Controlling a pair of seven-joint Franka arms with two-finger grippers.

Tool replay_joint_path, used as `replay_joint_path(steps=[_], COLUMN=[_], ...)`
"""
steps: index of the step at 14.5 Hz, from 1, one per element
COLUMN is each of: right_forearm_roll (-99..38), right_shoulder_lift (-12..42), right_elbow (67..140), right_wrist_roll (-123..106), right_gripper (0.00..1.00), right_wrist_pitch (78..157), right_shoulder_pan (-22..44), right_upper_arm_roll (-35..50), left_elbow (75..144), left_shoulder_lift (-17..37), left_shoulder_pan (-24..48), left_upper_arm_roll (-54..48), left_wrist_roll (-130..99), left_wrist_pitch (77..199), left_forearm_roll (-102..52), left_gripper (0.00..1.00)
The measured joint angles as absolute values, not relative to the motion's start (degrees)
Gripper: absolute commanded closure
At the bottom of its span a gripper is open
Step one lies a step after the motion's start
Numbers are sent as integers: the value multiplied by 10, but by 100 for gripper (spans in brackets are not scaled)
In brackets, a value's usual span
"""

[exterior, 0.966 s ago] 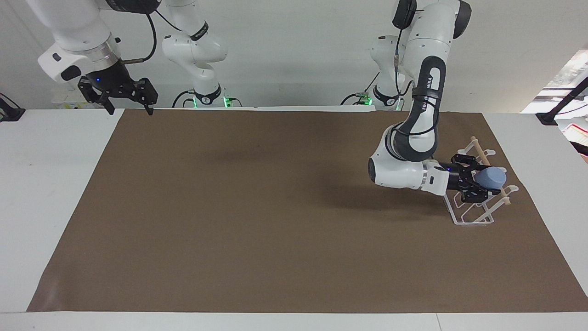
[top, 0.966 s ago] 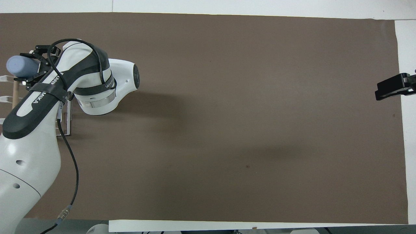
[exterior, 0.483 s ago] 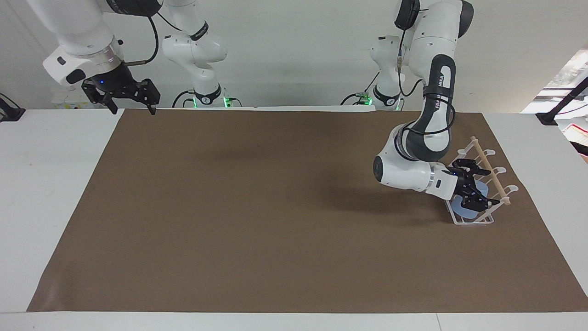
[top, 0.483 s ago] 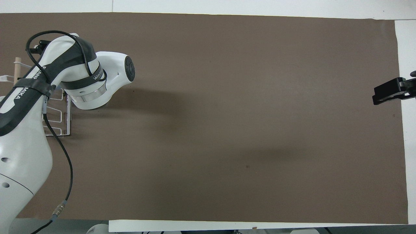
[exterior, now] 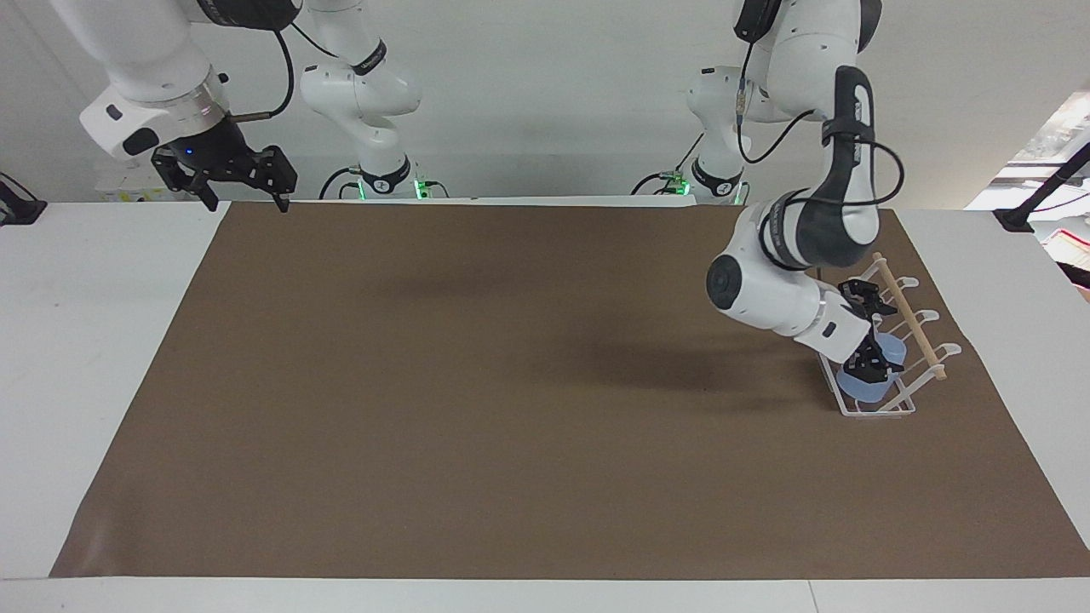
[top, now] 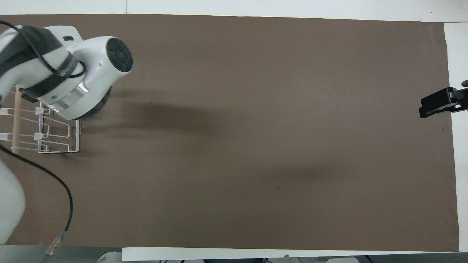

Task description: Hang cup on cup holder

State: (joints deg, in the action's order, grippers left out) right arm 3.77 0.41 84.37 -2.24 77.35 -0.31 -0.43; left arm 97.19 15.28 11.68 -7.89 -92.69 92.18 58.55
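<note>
Facing view: left gripper [exterior: 869, 345] down at cup holder [exterior: 915, 328], angled into wire prongs at rack's end farther from robots. Cup [exterior: 870, 379] sits on prong, mouth toward base frame, light blue. Black fingers alongside cup; whether they clamp it or stand clear, cannot tell. Holder at left arm's end of brown mat [exterior: 511, 383]. Right gripper [exterior: 243, 191] hangs over mat's side edge, arm waiting, fingers spread.

Overhead view: left arm's wrist covers cup and gripper. Holder [top: 44, 135] part visible, wooden dowel [top: 15, 120] along its top. Right gripper [top: 438, 104] at mat's edge.
</note>
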Motion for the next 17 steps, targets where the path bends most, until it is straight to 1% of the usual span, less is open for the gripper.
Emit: replay_joint_path(steps=[3,4,6,9,13,17], right_forearm_roll=[38,38,38,38,38,38], right_shoulder_lift=[4,4,4,4,4,4], right_elbow=[844,844,844,844,844,844], right_wrist_roll=[-22,-22,-22,-22,-22,-22], right_gripper=[1,1,1,1,1,1], right_wrist_pitch=[774,774,774,774,774,773], right_shoulder_pan=[-3,-3,-3,-3,-3,-3], right_upper_arm_roll=[-4,-4,-4,-4,-4,-4], left_elbow=[953,944,928,925,928,921], left_shoulder_lift=[68,48,27,30,37,34], left_shoulder_pan=[79,66,39,3,-28,-28], left_upper_arm_roll=[-76,-75,-73,-72,-71,-78], left_wrist_roll=[-716,-648,-526,-331,-106,-43], left_wrist_pitch=[929,931,936,941,934,903], left_forearm_roll=[481,435,331,182,57,23], left_gripper=[1,1,0,0,0,0])
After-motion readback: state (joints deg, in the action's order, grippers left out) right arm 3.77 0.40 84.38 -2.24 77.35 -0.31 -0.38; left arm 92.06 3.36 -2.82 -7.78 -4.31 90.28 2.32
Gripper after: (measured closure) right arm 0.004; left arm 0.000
